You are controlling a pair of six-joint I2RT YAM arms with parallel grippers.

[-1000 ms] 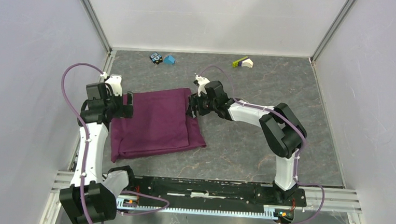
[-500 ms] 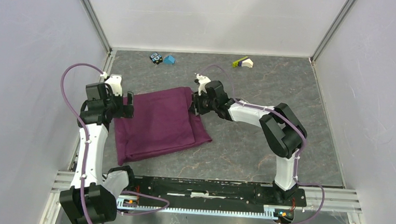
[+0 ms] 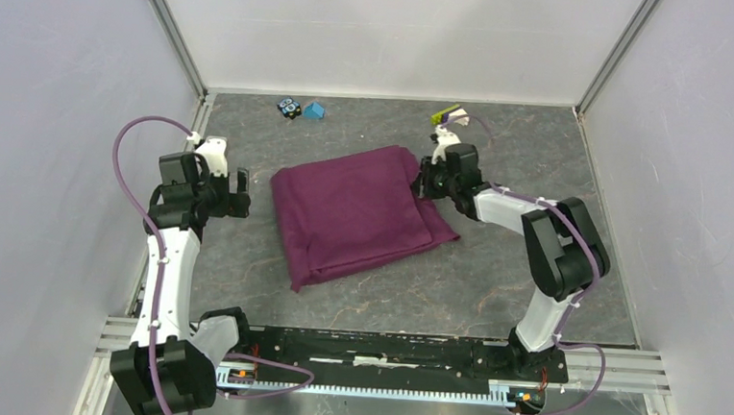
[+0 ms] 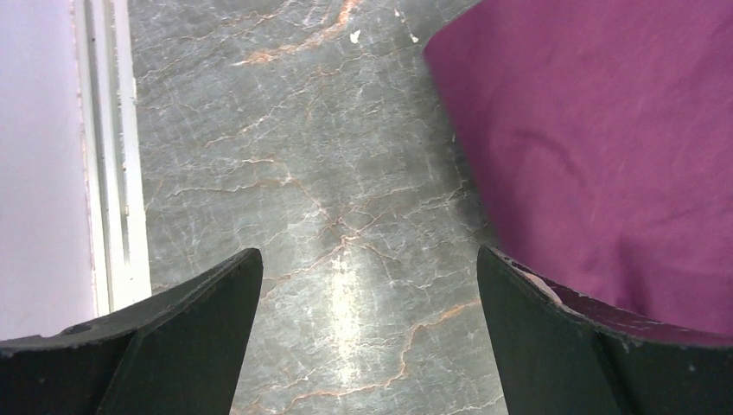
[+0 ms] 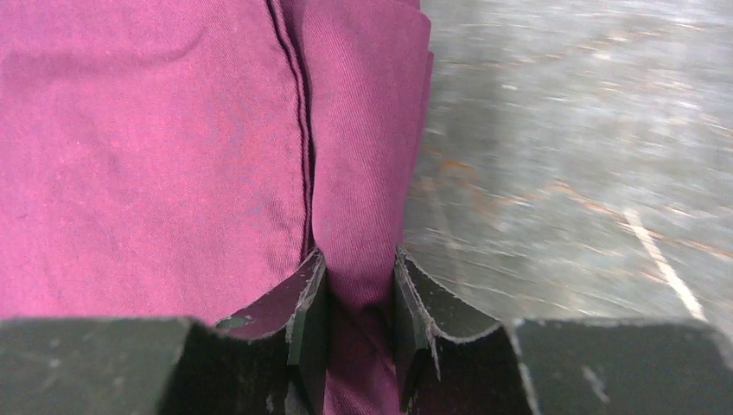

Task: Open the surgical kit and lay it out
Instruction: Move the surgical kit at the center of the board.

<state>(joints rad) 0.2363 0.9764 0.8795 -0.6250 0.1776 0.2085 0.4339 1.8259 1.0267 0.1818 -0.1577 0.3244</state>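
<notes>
Pinching 1 folded edge of cloth wrap (image 5: 173, 130) in narrowed right gripper (image 5: 356, 285), bundle spreading ahead-left, fold running straight ahead; holding left gripper (image 4: 367, 277) wide open over bench (image 4: 302, 173), wrap just rightward.

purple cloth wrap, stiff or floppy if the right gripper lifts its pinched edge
Probably floppy: the purple cloth wrap bunches where the right gripper pinches it. It lies in flat layers, so likely only the pinched layer lifts, the rest dragging.
</notes>
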